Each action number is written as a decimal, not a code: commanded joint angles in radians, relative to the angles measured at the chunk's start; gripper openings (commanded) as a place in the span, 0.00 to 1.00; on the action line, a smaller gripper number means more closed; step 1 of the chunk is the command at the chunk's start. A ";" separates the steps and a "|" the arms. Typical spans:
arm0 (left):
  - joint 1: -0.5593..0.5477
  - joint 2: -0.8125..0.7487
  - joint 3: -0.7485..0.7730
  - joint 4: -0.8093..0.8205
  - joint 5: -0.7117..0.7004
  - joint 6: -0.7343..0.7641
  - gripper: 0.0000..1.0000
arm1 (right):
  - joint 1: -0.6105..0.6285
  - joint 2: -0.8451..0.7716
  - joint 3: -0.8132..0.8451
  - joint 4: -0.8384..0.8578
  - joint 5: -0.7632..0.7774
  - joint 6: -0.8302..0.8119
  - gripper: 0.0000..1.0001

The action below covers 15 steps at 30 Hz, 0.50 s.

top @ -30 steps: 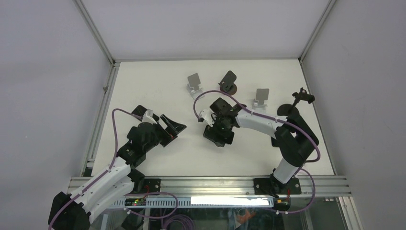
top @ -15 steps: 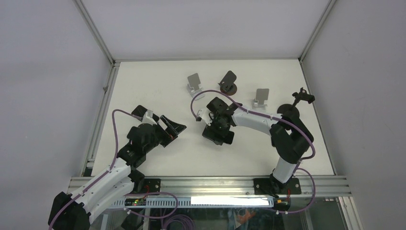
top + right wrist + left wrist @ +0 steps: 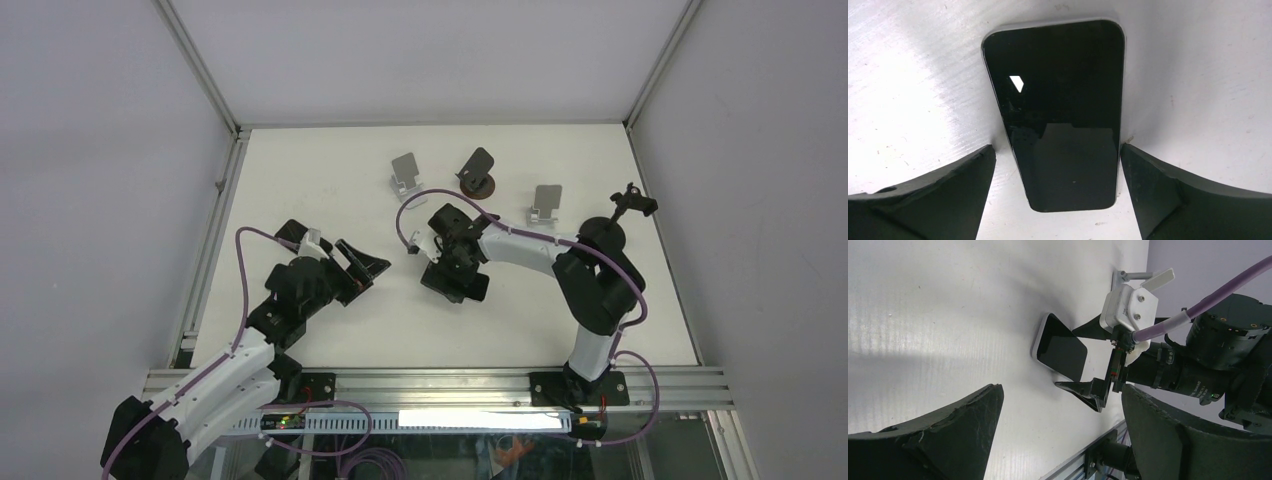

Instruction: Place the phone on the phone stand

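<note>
Phone (image 3: 1058,115) lies flat, screen up, on the white surface (image 3: 1198,75). Right hand (image 3: 1055,167) is spread wide and straddles it, fingers just beside its long edges, not gripping. Left hand (image 3: 358,268) is wide open too, empty, well apart. Dark phone stand (image 3: 478,172) sits farther back.

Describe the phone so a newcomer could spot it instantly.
On the white table, look mid-table under the right gripper. The phone lies flat between its open fingers. Unlike the upright stands farther back, it is a glossy black slab.
</note>
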 commanded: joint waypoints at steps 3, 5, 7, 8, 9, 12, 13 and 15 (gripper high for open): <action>-0.002 0.013 -0.009 0.088 0.041 -0.022 0.90 | 0.003 0.037 0.030 0.017 0.021 0.007 0.99; -0.002 0.019 -0.017 0.108 0.051 -0.033 0.88 | 0.003 0.049 0.032 0.010 0.023 0.004 0.97; -0.002 0.029 -0.033 0.150 0.062 -0.050 0.85 | 0.001 0.058 0.033 0.006 0.031 0.002 0.93; -0.002 0.035 -0.042 0.170 0.063 -0.063 0.84 | 0.002 0.062 0.033 0.004 0.037 0.002 0.90; -0.002 0.043 -0.053 0.193 0.066 -0.075 0.82 | 0.001 0.066 0.033 0.003 0.044 -0.001 0.84; -0.004 0.079 -0.082 0.260 0.073 -0.109 0.77 | 0.001 0.070 0.032 0.002 0.059 -0.006 0.77; -0.006 0.096 -0.090 0.284 0.074 -0.119 0.75 | 0.000 0.068 0.031 0.002 0.057 -0.004 0.74; -0.013 0.141 -0.103 0.342 0.072 -0.134 0.73 | -0.007 0.059 0.034 -0.001 0.045 0.002 0.69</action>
